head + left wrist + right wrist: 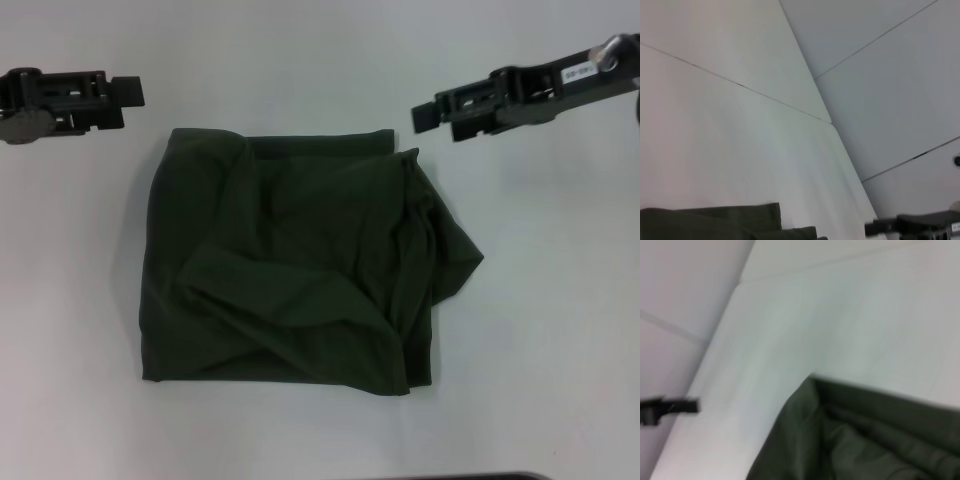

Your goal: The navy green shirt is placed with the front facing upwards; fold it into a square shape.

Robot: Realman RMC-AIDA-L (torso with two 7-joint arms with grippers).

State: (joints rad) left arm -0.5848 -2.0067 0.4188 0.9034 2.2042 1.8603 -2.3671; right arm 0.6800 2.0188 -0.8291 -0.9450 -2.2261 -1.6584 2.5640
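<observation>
The navy green shirt (290, 270) lies folded into a rough, rumpled square in the middle of the white table (560, 300). Only plain dark green cloth shows; the lettering and neck label are hidden. A loose fold bulges out on its right side. My left gripper (135, 92) hovers beyond the shirt's far left corner, apart from it. My right gripper (425, 115) hovers beyond the far right corner, also apart from it. Neither holds cloth. The left wrist view shows a far edge of the shirt (715, 222) and the right gripper (880, 227). The right wrist view shows a shirt corner (865, 440) and the left gripper (687, 405).
White tabletop surrounds the shirt on all sides. A dark edge (480, 477) shows at the table's near side. Seams between table panels (765, 97) run across the surface beyond the shirt.
</observation>
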